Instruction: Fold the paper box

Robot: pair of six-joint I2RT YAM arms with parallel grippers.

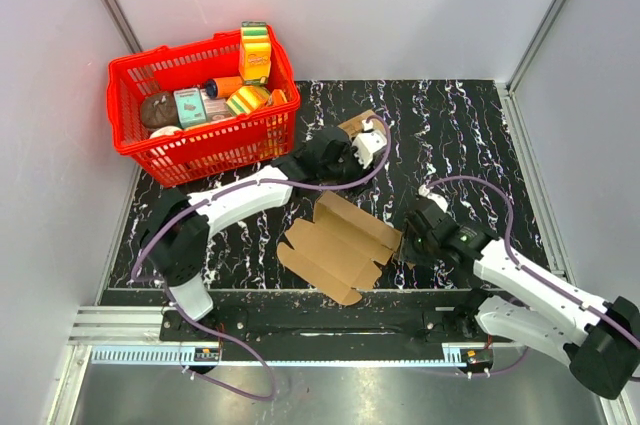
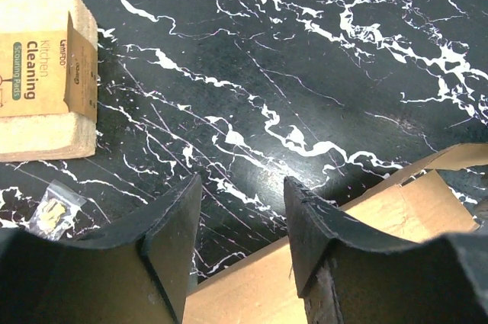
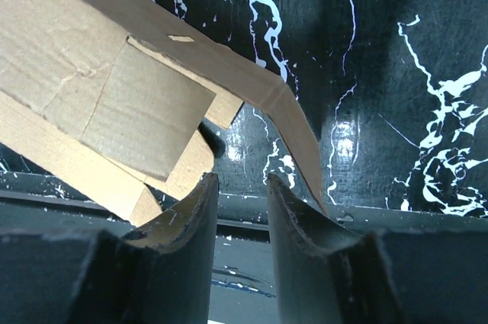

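The paper box (image 1: 338, 242) is a brown cardboard sheet, partly folded, with flaps raised, lying at the table's near middle. My left gripper (image 1: 338, 177) hovers over its far edge. In the left wrist view the gripper (image 2: 242, 183) is open, with the sheet's edge (image 2: 252, 286) showing below and between the fingers, not gripped. My right gripper (image 1: 410, 235) is at the box's right end. In the right wrist view it (image 3: 238, 179) is open and empty, and the box's flaps (image 3: 114, 95) lie just ahead to the left.
A smaller printed cardboard box of scouring pads (image 1: 362, 129) lies behind the left gripper, also in the left wrist view (image 2: 42, 72), with a small clear bag (image 2: 52, 211) beside it. A red basket (image 1: 205, 105) of groceries stands at the back left. Walls enclose the black marbled table (image 1: 460, 135).
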